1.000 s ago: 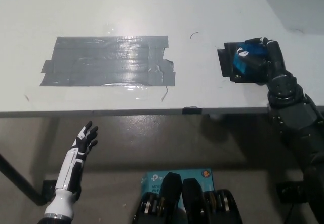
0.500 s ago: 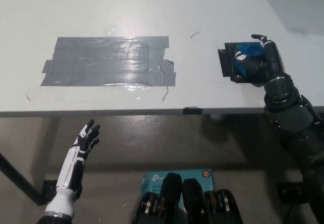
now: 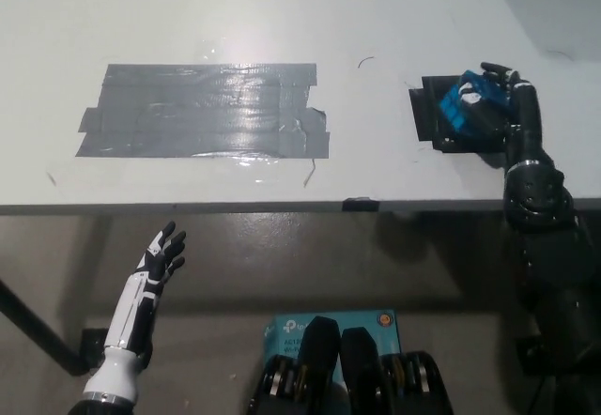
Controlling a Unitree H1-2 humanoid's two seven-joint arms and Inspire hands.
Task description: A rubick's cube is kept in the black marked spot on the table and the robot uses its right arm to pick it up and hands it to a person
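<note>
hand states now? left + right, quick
Left hand: open, holding nothing, in front of the table edge.
Right hand: shut on the cube, over the black mark.

White table [image 3: 282, 21] fills upper half of frame; front edge runs across at mid height. Large patch of grey tape [image 3: 202, 112] left of centre, shiny, edges ragged. Black marked spot [image 3: 430, 115] at mid right, near table edge. Rubik's cube [image 3: 466, 105] sits over it, blue face up, tilted a bit. Right hand [image 3: 493, 105] wrapped on cube from right side, fingers [image 3: 498, 69] curled over top; black arm drops to lower right corner. Left hand [image 3: 161, 257] at lower left, in front of table edge, fingers spread, holding nothing. Blue box [image 3: 296, 326] w/ white lettering at bottom centre, on floor.
</note>
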